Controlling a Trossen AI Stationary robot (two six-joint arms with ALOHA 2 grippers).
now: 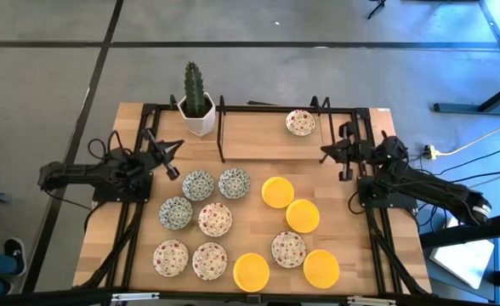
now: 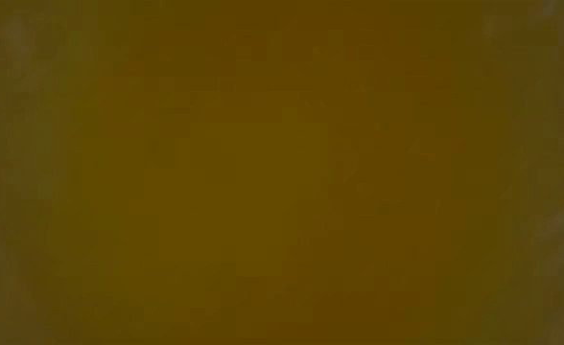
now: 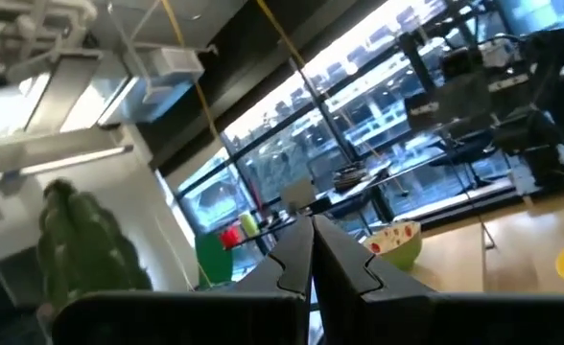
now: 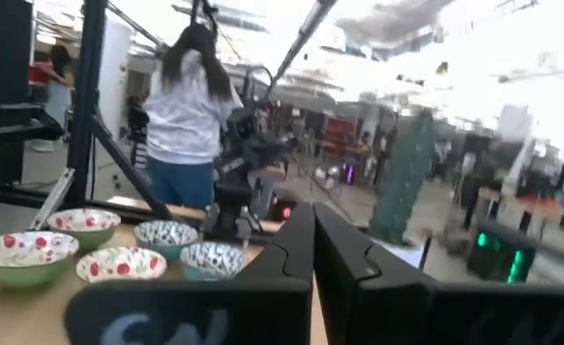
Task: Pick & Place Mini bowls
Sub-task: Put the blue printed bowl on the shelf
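Four yellow bowls (image 1: 277, 192), five speckled, three blue-patterned.

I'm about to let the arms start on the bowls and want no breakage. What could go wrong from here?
The mini bowls sit packed together, several nearly touching, so fingers coming down on one may well nudge its neighbour. The lone speckled bowl lies near the far edge beside the dark frame, which could block a reach. The low view is fully covered in a yellow-brown blur, so it gives no check. The left gripper and right gripper are both shut and must open first.
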